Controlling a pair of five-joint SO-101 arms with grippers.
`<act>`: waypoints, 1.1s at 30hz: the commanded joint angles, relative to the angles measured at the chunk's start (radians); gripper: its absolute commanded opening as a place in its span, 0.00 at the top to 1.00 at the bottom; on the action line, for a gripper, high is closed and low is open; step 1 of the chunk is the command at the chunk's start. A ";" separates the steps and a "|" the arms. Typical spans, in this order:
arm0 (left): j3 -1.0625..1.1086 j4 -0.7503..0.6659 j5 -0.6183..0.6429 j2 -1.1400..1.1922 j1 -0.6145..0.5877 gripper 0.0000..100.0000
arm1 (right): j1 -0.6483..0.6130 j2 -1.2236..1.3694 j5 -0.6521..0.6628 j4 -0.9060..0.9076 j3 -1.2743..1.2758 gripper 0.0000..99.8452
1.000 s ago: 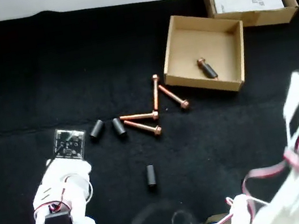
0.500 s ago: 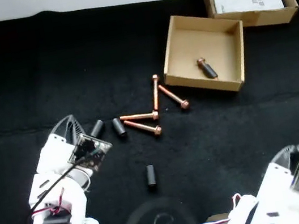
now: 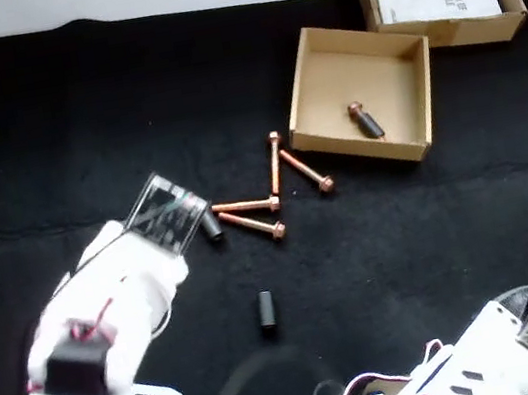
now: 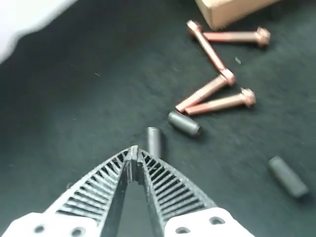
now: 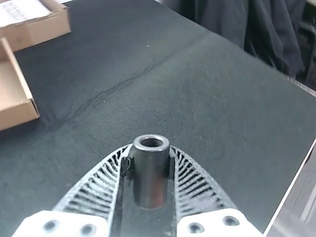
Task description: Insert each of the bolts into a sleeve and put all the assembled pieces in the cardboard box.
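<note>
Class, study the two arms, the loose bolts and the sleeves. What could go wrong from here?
1. The left tool is shut, tips beside a loose sleeve; a push could roll it away.
2. The bolts lie bunched together; taking one may knock the others.
3. The right tool grips the held sleeve by its sides; a bolt pressed in might slide it out.

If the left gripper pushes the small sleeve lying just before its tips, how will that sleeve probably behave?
The sleeve is a short round cylinder lying on its side, so a sideways nudge would probably roll it. It looks rigid, likely metal, so it should not bend. The matte black table may slow the roll.
</note>
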 commanded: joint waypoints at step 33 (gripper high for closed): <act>-1.001 0.347 -0.990 1.354 0.383 0.99 | 0.065 -0.004 0.037 -0.621 0.506 0.99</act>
